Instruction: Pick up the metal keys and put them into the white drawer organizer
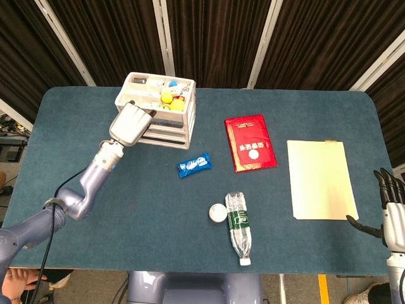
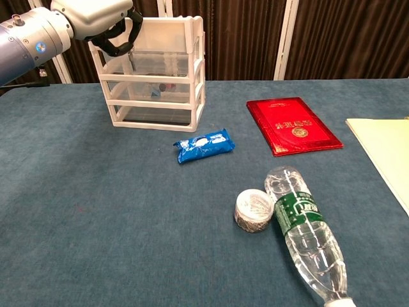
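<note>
Snack pack (image 1: pixel 194 164) btwn organizer (image 1: pixel 166 130) & bottle (image 1: pixel 238 227); booklet (image 1: pixel 250 142) right.

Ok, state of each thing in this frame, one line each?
Left robot hand: fingers curled, over the organizer's near-left corner.
Right robot hand: open, idle.
White drawer organizer: upright.
Water bottle: on its side.
Red booklet: closed, flat.
Keys: cannot tell.

Lavender-blue jointed left arm (image 1: pixel 82 190), silver-white left hand (image 1: pixel 130 123) with black fingers (image 2: pixel 121 38), trailing black cable (image 1: pixel 47 215)
</note>
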You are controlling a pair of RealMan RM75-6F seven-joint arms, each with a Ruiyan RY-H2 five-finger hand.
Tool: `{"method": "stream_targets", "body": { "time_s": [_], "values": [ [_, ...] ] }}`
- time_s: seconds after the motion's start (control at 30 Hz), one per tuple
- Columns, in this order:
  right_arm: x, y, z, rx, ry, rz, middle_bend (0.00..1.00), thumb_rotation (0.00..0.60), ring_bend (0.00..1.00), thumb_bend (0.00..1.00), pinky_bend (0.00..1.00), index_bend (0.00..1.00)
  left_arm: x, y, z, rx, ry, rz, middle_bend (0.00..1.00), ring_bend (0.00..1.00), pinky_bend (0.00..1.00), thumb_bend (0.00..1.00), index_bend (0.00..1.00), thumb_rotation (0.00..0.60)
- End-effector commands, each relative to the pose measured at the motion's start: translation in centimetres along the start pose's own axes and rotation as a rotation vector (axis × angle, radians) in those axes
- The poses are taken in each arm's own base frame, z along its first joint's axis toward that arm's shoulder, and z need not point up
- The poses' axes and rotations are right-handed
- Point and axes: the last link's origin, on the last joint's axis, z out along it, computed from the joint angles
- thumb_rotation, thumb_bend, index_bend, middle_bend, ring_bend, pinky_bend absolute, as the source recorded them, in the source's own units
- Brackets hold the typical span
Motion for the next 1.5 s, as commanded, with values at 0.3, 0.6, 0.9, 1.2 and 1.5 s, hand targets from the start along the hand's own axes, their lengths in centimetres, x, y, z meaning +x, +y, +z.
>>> {"method": "stream_targets", "body": {
  "time_s": [0.3, 0.6, 0.9, 1.2, 1.5],
  "values": [
    [0.03, -0.01, -0.05, 0.0, 0.0, 0.002, 0.0, 0.6, 0.0, 0.06, 0.0, 0.0, 0.28, -0.26, 0.05, 0.017, 0.027, 0.005, 0.9, 0.81, 0.68, 0.41, 0.52, 0.6],
    [0.04, 0.0, -0.05, 0.0, 0.001, 0.002, 0.0, 0.6, 0.0, 0.06, 0.0, 0.0, 0.42, -0.08, 0.19, 0.021, 0.04, 0.006, 0.9, 0.81, 0.68, 0.38, 0.51, 0.6],
    [0.05, 0.02, -0.09, 0.001, 0.001, 0.003, 0.0, 0.6, 0.0, 0.06, 0.0, 0.0, 0.44, -0.16, 0.32, 0.034, 0.048, 0.016, 0.9, 0.81, 0.68, 0.35, 0.51, 0.6],
    [0.06, 0.01, -0.13, 0.002, 0.004, 0.003, 0.0, 0.6, 0.0, 0.06, 0.0, 0.0, 0.41, -0.06, 0.42, 0.04, 0.054, 0.024, 0.9, 0.81, 0.68, 0.33, 0.51, 0.6],
    [0.1, 0.04, -0.17, 0.002, 0.003, 0.003, 0.0, 0.6, 0.0, 0.06, 0.0, 0.0, 0.44, 0.16, 0.63, 0.06, 0.067, 0.027, 0.9, 0.81, 0.69, 0.27, 0.51, 0.6]
  ]
}}
